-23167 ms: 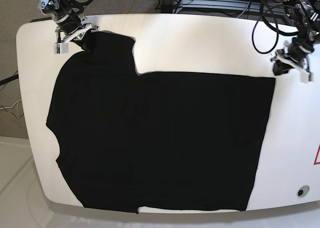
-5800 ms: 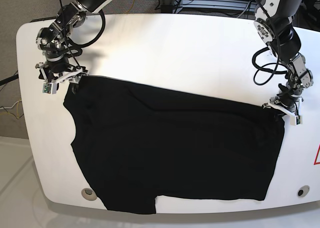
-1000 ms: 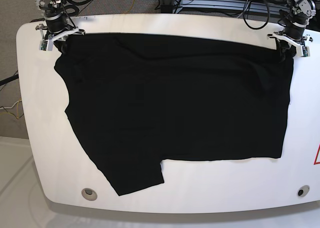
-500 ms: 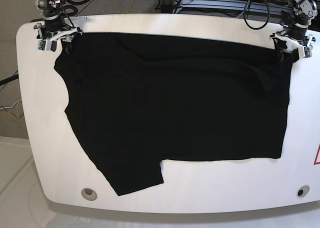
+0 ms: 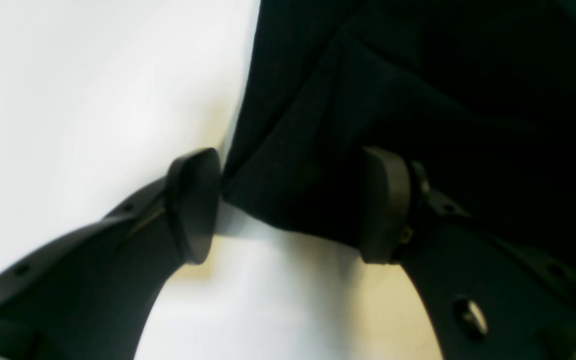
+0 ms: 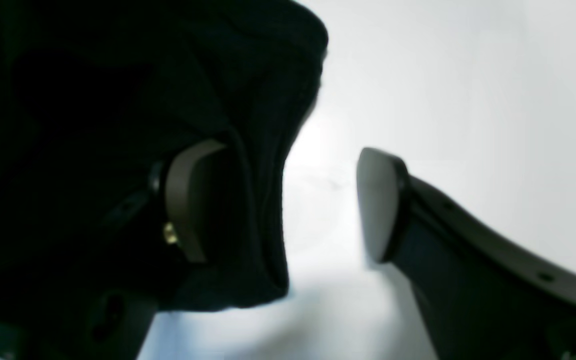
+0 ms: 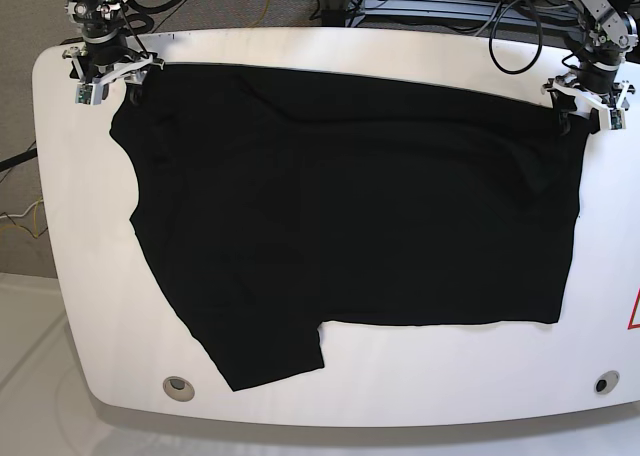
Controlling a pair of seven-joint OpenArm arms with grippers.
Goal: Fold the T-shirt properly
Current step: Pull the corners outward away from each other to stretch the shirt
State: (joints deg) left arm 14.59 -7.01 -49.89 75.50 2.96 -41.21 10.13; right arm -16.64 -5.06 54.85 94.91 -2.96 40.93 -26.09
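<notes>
The black T-shirt [image 7: 350,206] lies spread flat over the white table [image 7: 400,48], with one sleeve pointing to the front left. My right gripper [image 7: 103,68] stands open at the shirt's far-left corner. In the right wrist view that corner [image 6: 248,150] drapes by one pad while the other pad [image 6: 375,205] hangs over bare table. My left gripper [image 7: 578,104] is open at the far-right corner. In the left wrist view the cloth corner [image 5: 293,175] lies loose on the table between the spread fingers of the left gripper [image 5: 288,207].
Round holes sit in the table near the front left [image 7: 178,385] and front right [image 7: 601,384]. A red marking [image 7: 634,311] shows at the right edge. Cables and a metal frame [image 7: 430,6] run behind the far edge.
Both grippers have opened and let go of the shirt's far corners. The arm on the base view's right has dropped slightly toward the front, and the other has shifted slightly left.
</notes>
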